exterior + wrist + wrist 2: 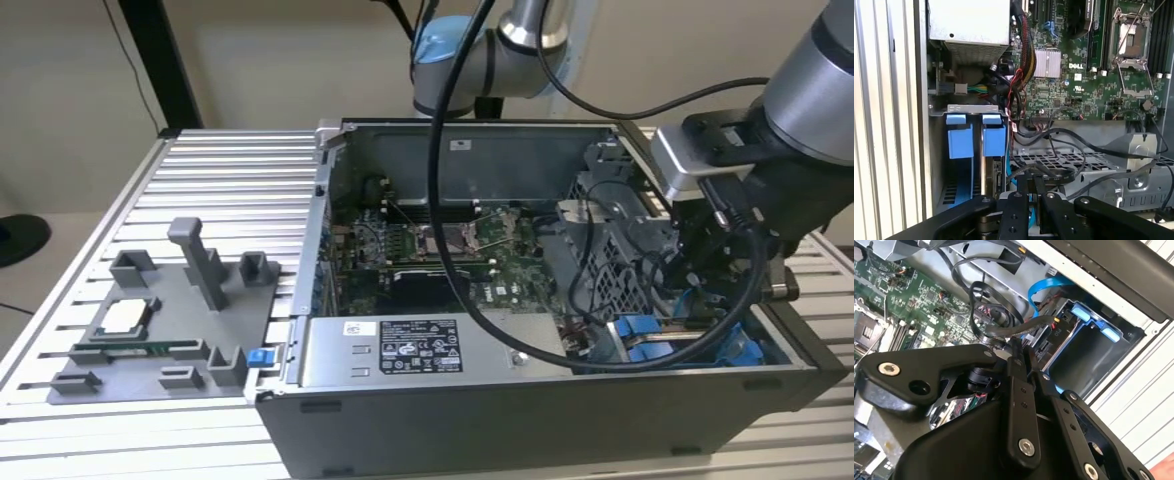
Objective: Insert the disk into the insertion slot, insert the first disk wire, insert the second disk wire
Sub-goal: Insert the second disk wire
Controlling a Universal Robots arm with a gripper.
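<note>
Cables drape from the arm into the open computer case (534, 400) on the slatted counter (200, 190) in the exterior view. The tool (707, 300) hangs inside the case at the exterior view's right, above the blue-railed insertion slot (667, 335). A grey fixture tray (147, 340) lies on the counter at the exterior view's left.

In the second wrist view the tool (1021, 357) is clenched on a flat black disk wire (1004, 327), beside the blue-framed bay (1089, 345).

In the first wrist view the tool's (1031, 187) fingers (1023, 186) stand near together over the same wire (1054, 175). The disk (995, 175) sits edge-on in the slot (976, 145), beneath blue tabs, next to the motherboard (1079, 75).
</note>
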